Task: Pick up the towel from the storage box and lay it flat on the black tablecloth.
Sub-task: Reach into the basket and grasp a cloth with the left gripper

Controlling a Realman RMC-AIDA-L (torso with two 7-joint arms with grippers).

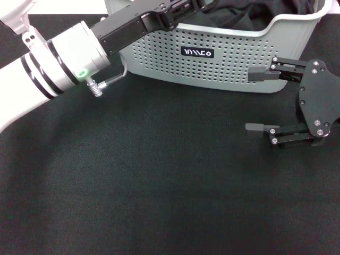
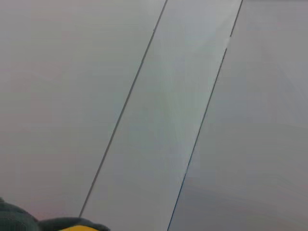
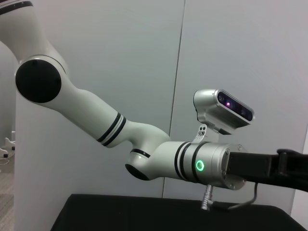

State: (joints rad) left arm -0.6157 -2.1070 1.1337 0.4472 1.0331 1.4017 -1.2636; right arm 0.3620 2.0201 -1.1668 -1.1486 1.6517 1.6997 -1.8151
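The left arm stretches across above the storage box (image 1: pixel 234 58), its gripper hidden, grip impossible to tell; a towel (image 2: pixel 72 225) corner shows beneath its wrist; the right gripper (image 1: pixel 259 101) hovers spread wide, empty, over the black tablecloth (image 1: pixel 159 180).

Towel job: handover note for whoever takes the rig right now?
Left arm reaches over the storage box rim; its pincer is out of the head view, state unknown.
Right pincer open, empty, just off the box's front wall, above the black tablecloth.
Towel: only an orange-yellow and grey scrap shows at the edge of the left wrist view. Dark fabric lies inside the box.
Done: nothing laid on the tablecloth yet.
Left: lift the towel out, spread it flat.
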